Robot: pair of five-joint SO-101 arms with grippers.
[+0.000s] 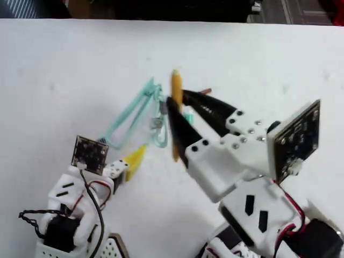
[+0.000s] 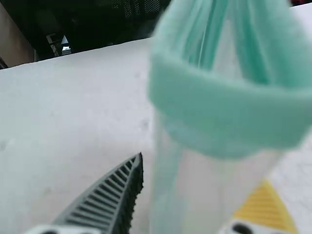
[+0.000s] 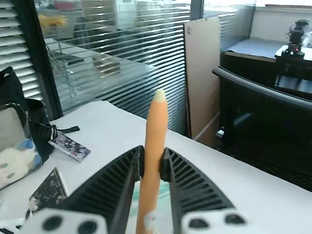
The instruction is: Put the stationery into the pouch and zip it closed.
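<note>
At the right gripper [image 3: 152, 152], found an orange pen [image 3: 157, 117] clamped between the two black ribbed fingers [image 3: 192, 187]. Held it by the shaft, both fingers pressed against its sides with no gap left. Noted its pale tip well ahead of the fingertips, raised off the white table [image 1: 242, 54], and its other end back below the palm. Placed the pen outside the pouch [image 2: 209, 187], just beside the pouch end nearest to the right fingertips; could not tell touching or apart.

At the left gripper [image 1: 133, 157], found the pouch between the open fingers, not gripped, with a dark ribbed finger [image 2: 114, 204] on one side, a yellow finger [image 2: 265, 207] on the other, and a gap between the dark finger and the clear wall of the pouch. Saw the pouch standing on its edge straight ahead of these fingers, its mint-green rim [image 2: 224, 112] close before the wrist and spread into an open loop. Could not make out any contents through the clear wall.

Noted a small metal zipper pull [image 1: 156, 122] at the pouch end farthest from the left gripper, next to the nearer black finger of the right gripper. Beyond the farther finger of the right gripper, noted a short brown end [image 1: 206, 91] of something on the table, too small to name. Far behind the pen tip, saw window blinds [image 3: 122, 44] and a dark chair [image 3: 263, 112].
</note>
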